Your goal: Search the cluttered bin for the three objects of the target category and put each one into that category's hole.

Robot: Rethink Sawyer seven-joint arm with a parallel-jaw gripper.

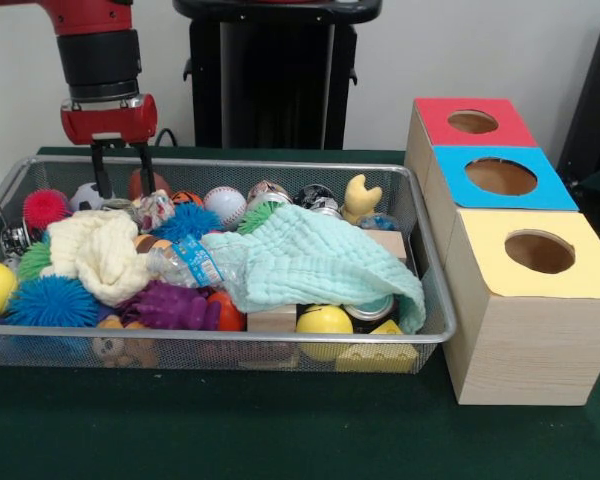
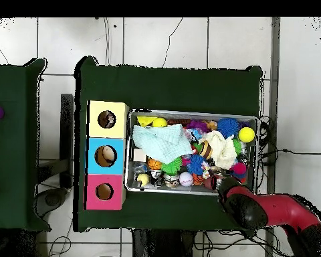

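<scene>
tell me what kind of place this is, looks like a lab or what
Probably a robotics lab or test setup: a red robot arm hangs over a wire bin of toys on a green-covered table, beside a wooden box with three colour-coded holes.

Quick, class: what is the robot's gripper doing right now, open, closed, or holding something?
Gripper: open, holding nothing; its fingers hang apart over the far corner of the wire bin.

wire mesh metal bin (image 1: pixel 435 300), matt green cloth table cover (image 1: pixel 280 430). pale wood-grain boxes (image 1: pixel 525 350) with matt coloured tops. soft waffle-textured mint cloth (image 1: pixel 310 260), clear glossy plastic bottle (image 1: pixel 185 265), rubbery spiky balls (image 1: pixel 52 300).
</scene>
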